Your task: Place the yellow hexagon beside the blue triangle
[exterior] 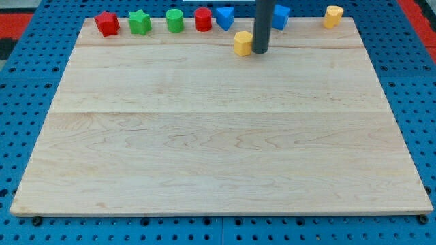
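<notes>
**While the rod touches the yellow hexagon, the blue triangle sits just above it**

Seen from above and in front, a pale wooden board [218, 136] fills most of the view, resting on a blue pegboard surface [20, 102] with a patch of red showing at the view's top corners.

A straight dark rod comes down from the view's top edge, right of centre. My tip [259, 52] rests on the board near its top edge. This arm carries no fingers or jaws, only the rod, so nothing is clamped or held.

The yellow hexagon [242, 43] lies right against the left side of my tip, touching or nearly so. The blue triangle [225, 18] sits just above and to the left of the hexagon, close by but with a small strip of bare wood between them.

A row of blocks runs along the board's top edge. From the view's left: a red star [107, 23], a green star [139, 22], a green cylinder [174, 20], a red cylinder [203, 19], and then the blue triangle. Right of the rod, a second blue block [281, 16] is partly hidden behind it, so its shape is unclear. Farther right, near the top right corner, stands another yellow block [333, 15], well apart from everything else.
</notes>
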